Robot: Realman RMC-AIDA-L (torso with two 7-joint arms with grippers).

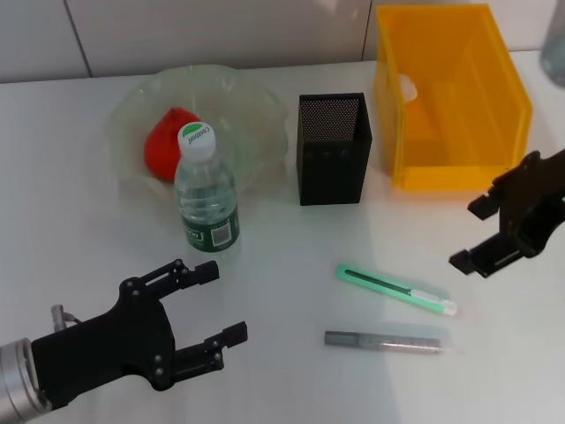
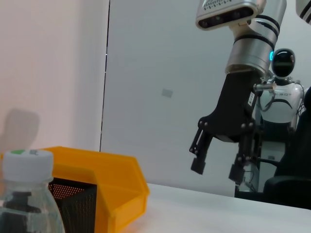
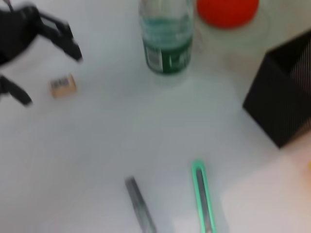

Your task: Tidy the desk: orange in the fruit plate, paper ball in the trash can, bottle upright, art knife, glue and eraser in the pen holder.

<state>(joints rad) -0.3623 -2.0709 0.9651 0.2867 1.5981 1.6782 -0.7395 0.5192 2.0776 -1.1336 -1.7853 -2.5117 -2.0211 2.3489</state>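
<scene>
The clear plastic water bottle (image 1: 206,188) stands upright; the green art knife (image 1: 396,290) lies on the white worktop (image 1: 291,265), so the right gripper (image 1: 490,233) hovers near it, spread wide and empty. The left gripper (image 1: 207,311) hangs near-left, open, empty.

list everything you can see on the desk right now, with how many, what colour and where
Orange: one, orange-red, in the fruit plate.
Fruit plate: one, clear, far left.
Bottle: one, clear with green label, upright before the plate.
Pen holder: one, black mesh, centre.
Trash can: one, yellow, far right.
Paper ball: one, white, inside the trash can.
Art knife: one, green, near centre-right.
Glue: one, grey, nearer than the knife.
Eraser: one, tan, by the left gripper.
Left gripper: black, open, near left.
Right gripper: black, open, right.
</scene>
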